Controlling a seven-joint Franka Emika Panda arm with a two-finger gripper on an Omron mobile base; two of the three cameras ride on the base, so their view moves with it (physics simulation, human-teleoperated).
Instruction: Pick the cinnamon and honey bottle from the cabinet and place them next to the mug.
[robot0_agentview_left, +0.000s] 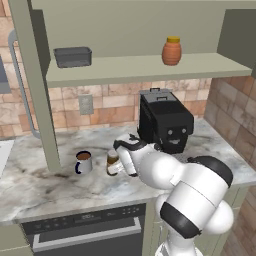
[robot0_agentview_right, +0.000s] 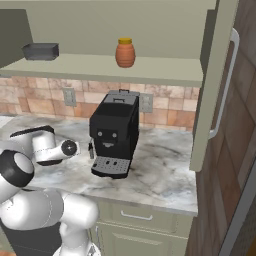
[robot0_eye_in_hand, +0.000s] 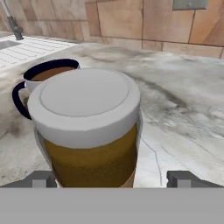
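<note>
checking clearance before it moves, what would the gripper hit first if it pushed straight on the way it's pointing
The cinnamon jar: it stands right between the open gripper fingertips. The mug sits just behind it, though depth is hard to judge.

The mug (robot0_agentview_left: 83, 162), cinnamon (robot0_agentview_left: 113, 163) and coffee machine (robot0_agentview_left: 165, 121) are carried by the counter (robot0_agentview_left: 40, 185); the honey bottle (robot0_agentview_left: 171, 51) and a tray (robot0_agentview_left: 73, 56) by the shelf (robot0_agentview_left: 140, 67).
</note>
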